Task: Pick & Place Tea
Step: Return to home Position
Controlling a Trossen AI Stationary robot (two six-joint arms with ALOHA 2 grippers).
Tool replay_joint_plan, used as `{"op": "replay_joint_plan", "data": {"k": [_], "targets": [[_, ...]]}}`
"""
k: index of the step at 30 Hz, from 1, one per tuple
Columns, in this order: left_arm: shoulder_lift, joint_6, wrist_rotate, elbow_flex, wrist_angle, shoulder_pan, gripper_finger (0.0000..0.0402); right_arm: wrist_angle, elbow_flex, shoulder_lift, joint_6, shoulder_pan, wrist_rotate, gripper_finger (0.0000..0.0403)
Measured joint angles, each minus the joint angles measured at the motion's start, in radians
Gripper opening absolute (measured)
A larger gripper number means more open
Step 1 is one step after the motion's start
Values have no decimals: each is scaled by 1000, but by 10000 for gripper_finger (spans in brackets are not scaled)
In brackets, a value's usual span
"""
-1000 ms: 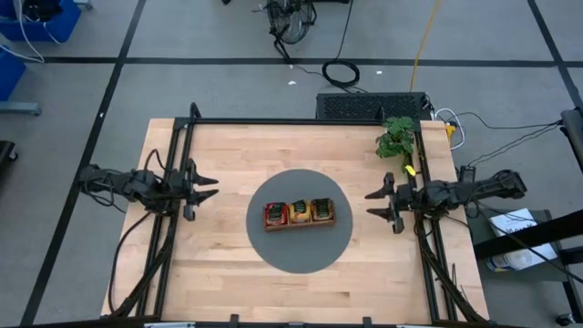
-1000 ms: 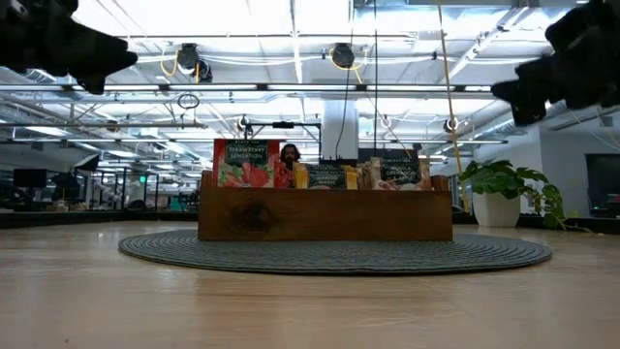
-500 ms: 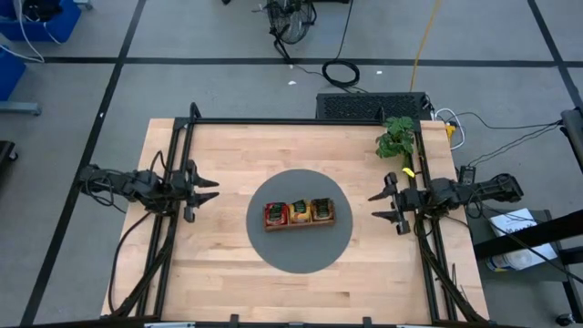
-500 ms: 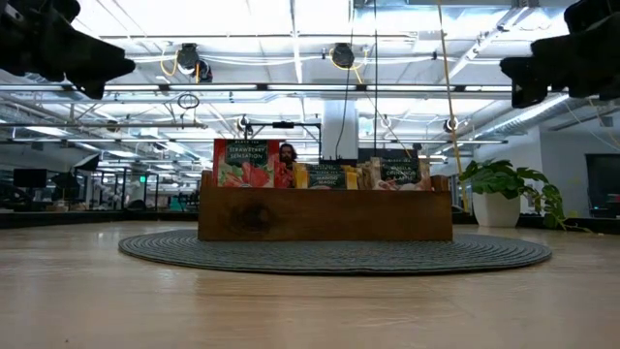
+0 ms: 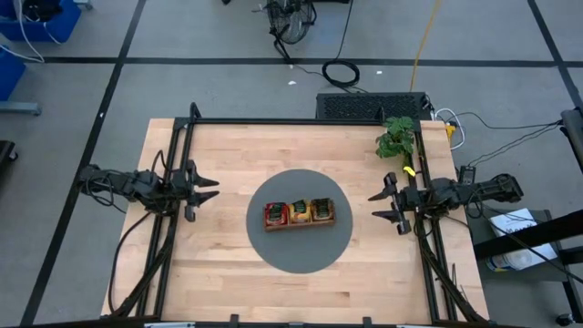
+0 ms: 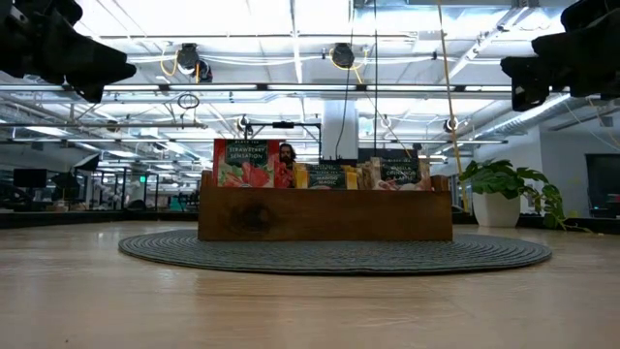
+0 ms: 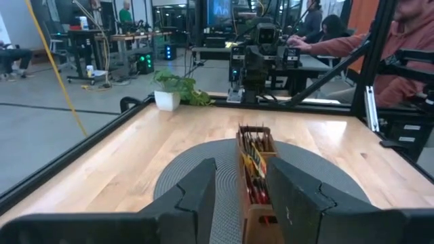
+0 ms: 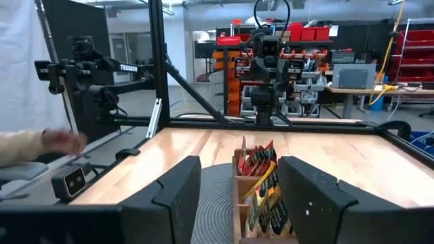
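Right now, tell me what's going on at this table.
Nothing is being handled. The left gripper and right gripper both hang open and empty at the sides of the table, apart from the tray. The tea stands in the tray's three compartments, on the round mat in the middle.

Centre of the counter (image 5: 228,273) is obstructed by the wooden tray (image 6: 325,215) on a round mat (image 5: 273,251), with tea packets (image 5: 298,212) standing above its rim. A potted plant (image 5: 395,138) occupies the far right corner. The left hand (image 5: 211,188) and right hand (image 5: 372,207), fingers apart, hang near the side edges. The strip along the near edge is free.
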Motion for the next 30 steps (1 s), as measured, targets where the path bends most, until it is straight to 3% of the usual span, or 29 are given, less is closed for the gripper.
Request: {"op": "replay_joint_plan", "data": {"k": [30], "targets": [[0, 1, -1, 0, -1, 0, 134, 0, -1, 0, -10, 0, 1, 181]]}}
